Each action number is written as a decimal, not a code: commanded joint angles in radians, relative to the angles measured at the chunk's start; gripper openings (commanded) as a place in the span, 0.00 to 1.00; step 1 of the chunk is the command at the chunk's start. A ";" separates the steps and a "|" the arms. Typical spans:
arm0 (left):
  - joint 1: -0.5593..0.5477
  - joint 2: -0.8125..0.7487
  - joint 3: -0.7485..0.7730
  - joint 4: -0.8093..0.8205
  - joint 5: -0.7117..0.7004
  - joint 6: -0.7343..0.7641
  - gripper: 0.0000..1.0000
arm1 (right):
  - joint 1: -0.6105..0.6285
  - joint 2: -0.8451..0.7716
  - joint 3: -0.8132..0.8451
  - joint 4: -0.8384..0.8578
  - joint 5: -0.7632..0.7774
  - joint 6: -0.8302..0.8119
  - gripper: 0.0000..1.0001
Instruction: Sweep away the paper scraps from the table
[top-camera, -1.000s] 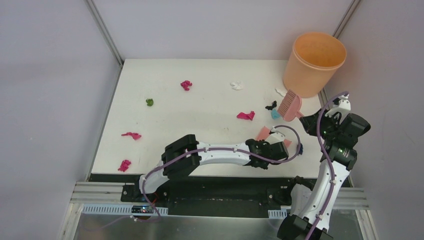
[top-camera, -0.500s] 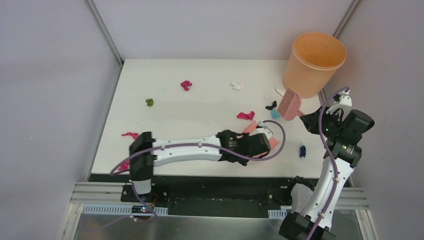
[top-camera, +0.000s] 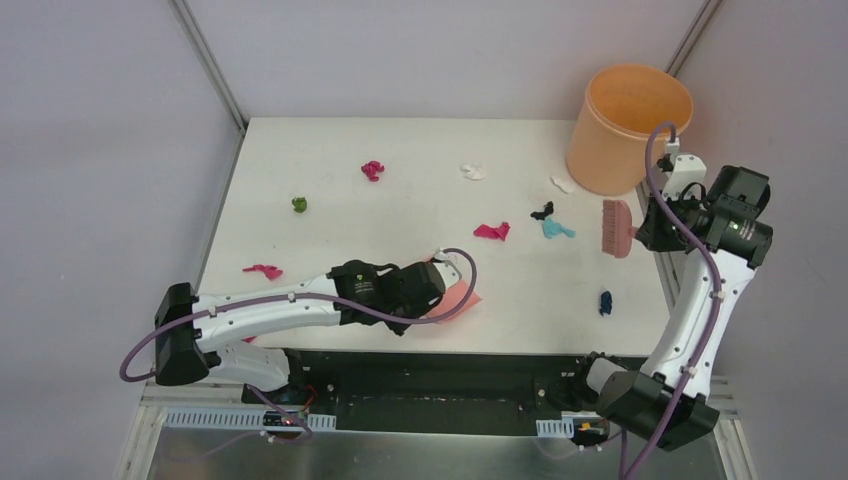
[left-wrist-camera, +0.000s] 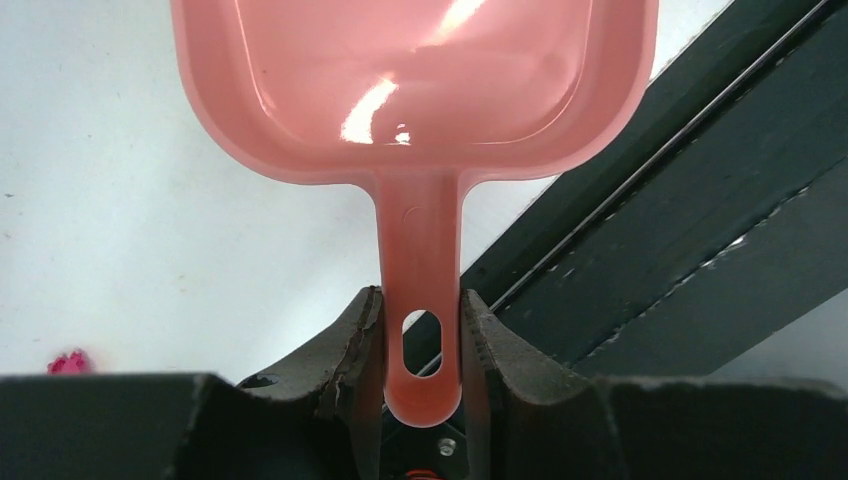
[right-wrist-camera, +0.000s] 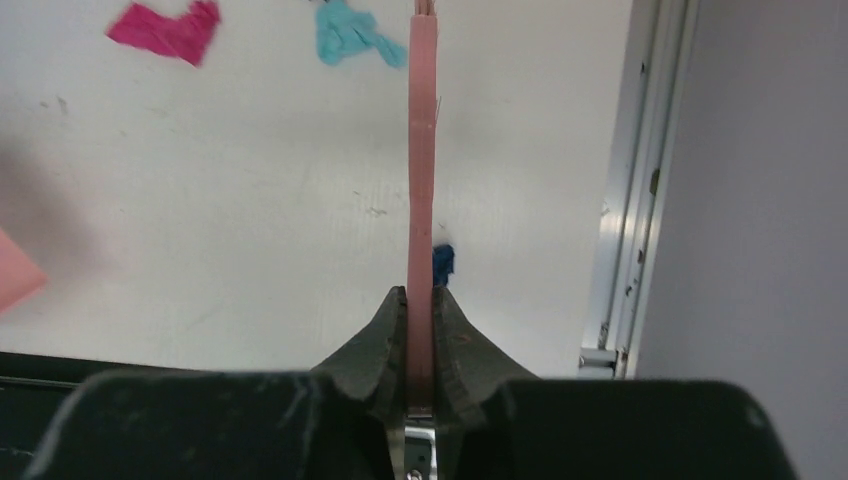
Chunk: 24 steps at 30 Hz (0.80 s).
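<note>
Paper scraps lie spread over the white table (top-camera: 400, 240): magenta (top-camera: 372, 170), white (top-camera: 473, 171), green (top-camera: 299, 204), black (top-camera: 542, 211), teal (top-camera: 555, 230), magenta (top-camera: 491, 231), magenta (top-camera: 262, 270) and dark blue (top-camera: 605, 301). My left gripper (top-camera: 438, 287) is shut on the handle of the pink dustpan (top-camera: 460, 298) near the front edge; in the left wrist view (left-wrist-camera: 420, 330) the pan (left-wrist-camera: 415, 70) is empty. My right gripper (top-camera: 645, 232) is shut on the pink brush (top-camera: 614, 228) at the table's right side. In the right wrist view (right-wrist-camera: 420, 305) the brush (right-wrist-camera: 421, 150) stands edge-on, with the dark blue scrap (right-wrist-camera: 443, 262) just behind it.
An orange bucket (top-camera: 628, 125) stands at the back right corner, with a white scrap (top-camera: 562, 184) beside its base. A black strip (top-camera: 430, 362) runs along the table's front edge. Grey walls close in the left, back and right sides.
My left arm has swung left, carrying the dustpan from the right front to the front middle. My right gripper has moved the brush right and forward, away from the bucket.
</note>
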 joint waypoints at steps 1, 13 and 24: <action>0.018 -0.046 -0.065 0.082 0.074 0.118 0.00 | 0.050 0.108 0.040 -0.049 0.290 -0.074 0.00; 0.036 0.071 -0.079 0.109 0.294 0.192 0.00 | 0.569 0.342 0.189 0.118 0.693 -0.008 0.00; 0.036 0.013 -0.059 0.091 0.304 0.164 0.00 | 0.737 0.699 0.425 0.291 0.940 -0.176 0.00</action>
